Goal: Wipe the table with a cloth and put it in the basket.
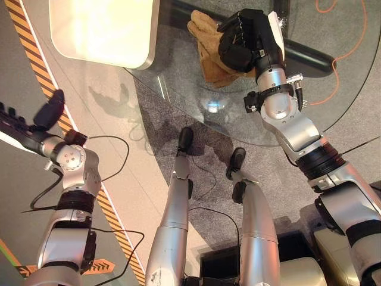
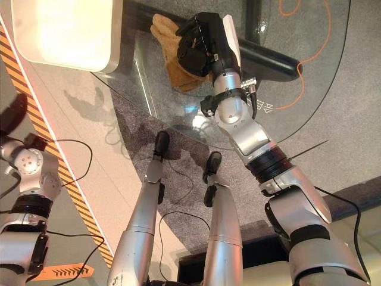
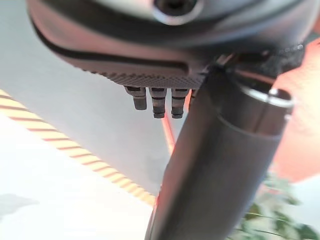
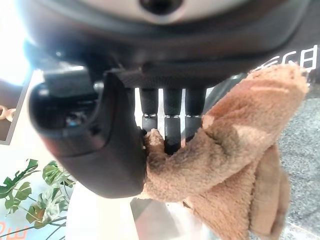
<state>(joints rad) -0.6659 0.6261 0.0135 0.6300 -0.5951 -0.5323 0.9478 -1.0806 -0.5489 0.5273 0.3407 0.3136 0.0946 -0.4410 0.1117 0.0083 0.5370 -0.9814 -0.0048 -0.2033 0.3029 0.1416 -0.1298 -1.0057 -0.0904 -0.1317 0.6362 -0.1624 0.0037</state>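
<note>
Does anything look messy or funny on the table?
Nothing spilled or broken. The brown cloth lies crumpled on the glass table, bunched in the right hand, whose fingers curl round it. The left hand hangs off the table, over the floor.

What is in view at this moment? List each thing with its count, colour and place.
cloth: one, tan-brown, bunched on the glass table under the right robot hand.
glass table: one, clear, rounded edge, ahead of the robot.
white tray-like object: one, white, at the table's left side.
black bar: one, seen through the glass past the cloth.
orange cable: one, on the floor at the far right.
striped tape: orange-and-black line on the floor at left.
right robot hand: dark, curled on the cloth.
left robot hand: dark, at left, away from the table, holding nothing.
</note>
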